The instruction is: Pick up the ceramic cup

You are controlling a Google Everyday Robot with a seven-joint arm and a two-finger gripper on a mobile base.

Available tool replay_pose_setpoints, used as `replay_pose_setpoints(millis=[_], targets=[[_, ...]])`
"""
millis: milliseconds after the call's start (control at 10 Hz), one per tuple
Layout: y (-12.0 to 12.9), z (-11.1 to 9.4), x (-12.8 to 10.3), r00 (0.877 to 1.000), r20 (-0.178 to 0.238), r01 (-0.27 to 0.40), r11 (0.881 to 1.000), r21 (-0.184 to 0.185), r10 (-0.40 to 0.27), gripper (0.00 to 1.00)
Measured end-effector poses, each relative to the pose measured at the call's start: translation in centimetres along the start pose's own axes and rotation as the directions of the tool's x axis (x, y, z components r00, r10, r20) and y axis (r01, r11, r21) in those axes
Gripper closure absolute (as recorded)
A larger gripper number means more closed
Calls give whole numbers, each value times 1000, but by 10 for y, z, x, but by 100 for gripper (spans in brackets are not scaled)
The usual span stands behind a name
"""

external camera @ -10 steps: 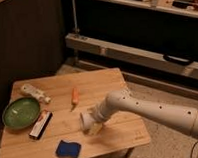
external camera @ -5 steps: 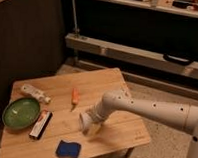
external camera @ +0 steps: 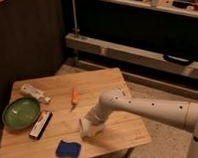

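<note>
Since a moment ago, the white arm (external camera: 141, 107) has slid a little toward the front edge of the wooden surface (external camera: 129, 135). Its jaws (external camera: 90, 128) are down low at the ceramic cup (external camera: 85, 128), which lies tipped on its side, but I cannot tell if they are spread or pinching it. A blue sponge (external camera: 68, 149) sits just in front of them. An orange carrot (external camera: 75, 97) lies behind them.

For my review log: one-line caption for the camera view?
Gripper at the ceramic cup on the wooden table, beside a green bowl.
</note>
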Motion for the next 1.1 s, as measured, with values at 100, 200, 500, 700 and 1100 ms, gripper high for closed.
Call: replay_pose_setpoints(millis=[100, 200, 500, 700, 1100], targets=[[2, -2, 1, 1000, -3, -1, 1000, -2, 1, 98], [3, -8, 2, 1000, -1, -12, 1000, -1, 12, 100], [-3, -45, -1, 997, 63, -50, 998, 29, 49, 100], [-16, -77, -16, 995, 85, -55, 997, 59, 50, 100], [-43, -131, -52, 991, 130, -47, 992, 116, 31, 100]])
